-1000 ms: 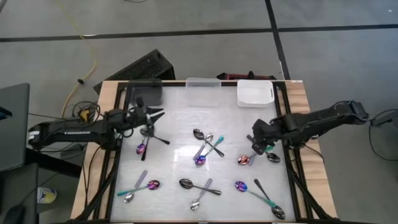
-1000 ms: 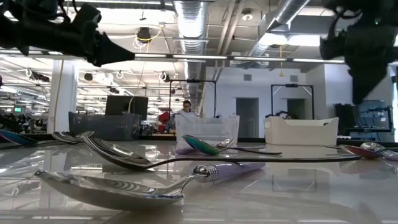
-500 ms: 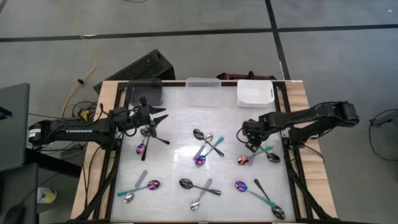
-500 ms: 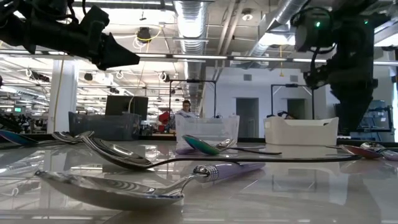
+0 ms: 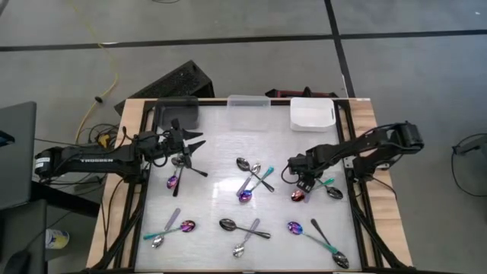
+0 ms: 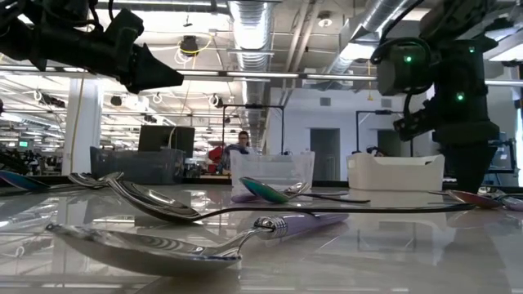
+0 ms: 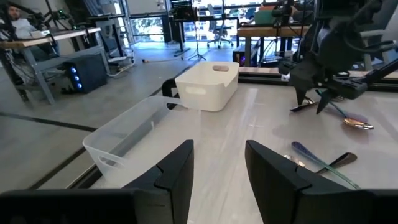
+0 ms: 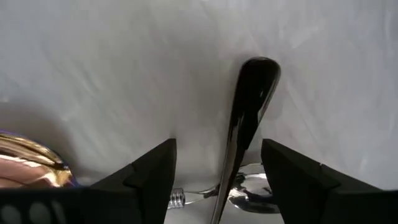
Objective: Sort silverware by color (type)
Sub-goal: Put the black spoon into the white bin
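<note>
Several small spoons, silver, dark and iridescent purple, lie in loose groups on the white table top (image 5: 221, 152). My right gripper (image 8: 219, 149) points down, open, low over the three spoons at the table's right. Its fingers stand on either side of a black spoon handle (image 8: 249, 106) without touching it. That handle lies across a silver spoon bowl (image 8: 252, 193), and a pink-gold iridescent bowl (image 5: 297, 196) lies beside it. My left gripper (image 5: 192, 143) hangs open and level above the spoons (image 5: 179, 161) at the table's left, with nothing between its fingers (image 7: 177, 171).
Three bins stand along the far edge: dark grey (image 5: 176, 114), clear (image 5: 249, 101) and white (image 5: 312, 114). Three more spoons lie crossed at the centre (image 5: 251, 179), and pairs lie near left (image 5: 171, 228), near centre (image 5: 243, 228) and near right (image 5: 316, 236).
My right gripper has come down toward the table and shifted a little toward the table's left edge, ending low over the spoons at the right. No spoon has moved.
</note>
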`<action>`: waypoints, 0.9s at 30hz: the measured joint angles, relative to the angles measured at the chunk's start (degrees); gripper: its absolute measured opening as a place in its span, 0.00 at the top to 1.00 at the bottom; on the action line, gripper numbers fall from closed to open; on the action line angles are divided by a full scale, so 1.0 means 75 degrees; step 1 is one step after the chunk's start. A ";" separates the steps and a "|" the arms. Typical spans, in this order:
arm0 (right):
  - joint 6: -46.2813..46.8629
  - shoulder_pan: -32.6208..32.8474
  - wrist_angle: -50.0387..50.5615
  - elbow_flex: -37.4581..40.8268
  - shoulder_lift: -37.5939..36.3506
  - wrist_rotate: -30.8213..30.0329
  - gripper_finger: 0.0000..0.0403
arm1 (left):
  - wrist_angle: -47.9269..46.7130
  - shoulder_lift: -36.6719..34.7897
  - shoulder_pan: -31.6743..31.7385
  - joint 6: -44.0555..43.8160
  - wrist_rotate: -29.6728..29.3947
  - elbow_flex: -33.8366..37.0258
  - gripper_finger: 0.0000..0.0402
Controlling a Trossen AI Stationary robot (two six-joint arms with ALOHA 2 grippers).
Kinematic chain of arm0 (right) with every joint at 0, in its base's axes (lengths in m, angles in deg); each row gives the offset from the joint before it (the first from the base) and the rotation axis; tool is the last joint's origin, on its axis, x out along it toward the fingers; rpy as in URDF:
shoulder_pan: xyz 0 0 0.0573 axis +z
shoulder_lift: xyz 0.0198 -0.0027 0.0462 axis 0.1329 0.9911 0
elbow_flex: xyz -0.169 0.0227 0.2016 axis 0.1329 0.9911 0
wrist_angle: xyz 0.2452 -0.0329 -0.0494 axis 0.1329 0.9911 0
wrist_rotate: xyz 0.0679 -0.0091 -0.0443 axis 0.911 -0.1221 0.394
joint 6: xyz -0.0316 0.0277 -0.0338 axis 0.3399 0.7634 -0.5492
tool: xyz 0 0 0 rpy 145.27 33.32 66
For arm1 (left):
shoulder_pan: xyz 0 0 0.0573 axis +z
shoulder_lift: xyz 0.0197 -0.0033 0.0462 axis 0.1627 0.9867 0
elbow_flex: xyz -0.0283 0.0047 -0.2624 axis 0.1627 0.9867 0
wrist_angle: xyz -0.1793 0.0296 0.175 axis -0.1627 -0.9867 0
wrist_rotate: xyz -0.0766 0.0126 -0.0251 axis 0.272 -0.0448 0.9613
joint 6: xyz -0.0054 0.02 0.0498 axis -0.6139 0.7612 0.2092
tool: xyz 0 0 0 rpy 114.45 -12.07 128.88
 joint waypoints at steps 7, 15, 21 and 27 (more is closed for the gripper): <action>-0.0308 -0.0012 -0.0236 -0.0009 0.0305 0.0172 0.45 | -0.0067 0.0000 0.0000 -0.0071 -0.0003 -0.0003 0.67; -0.0500 -0.0011 -0.0371 -0.0004 0.0285 0.0427 0.88 | -0.0064 0.0000 0.0000 -0.0148 -0.0016 -0.0003 0.67; -0.0739 -0.0011 -0.0238 -0.0208 0.0070 0.0187 0.94 | -0.0054 -0.0003 0.0000 -0.0207 -0.0018 -0.0005 0.67; -0.1117 -0.0081 -0.0375 -0.0805 -0.0963 -0.0125 0.95 | -0.0061 0.0000 -0.0003 -0.0213 0.0000 -0.0006 0.67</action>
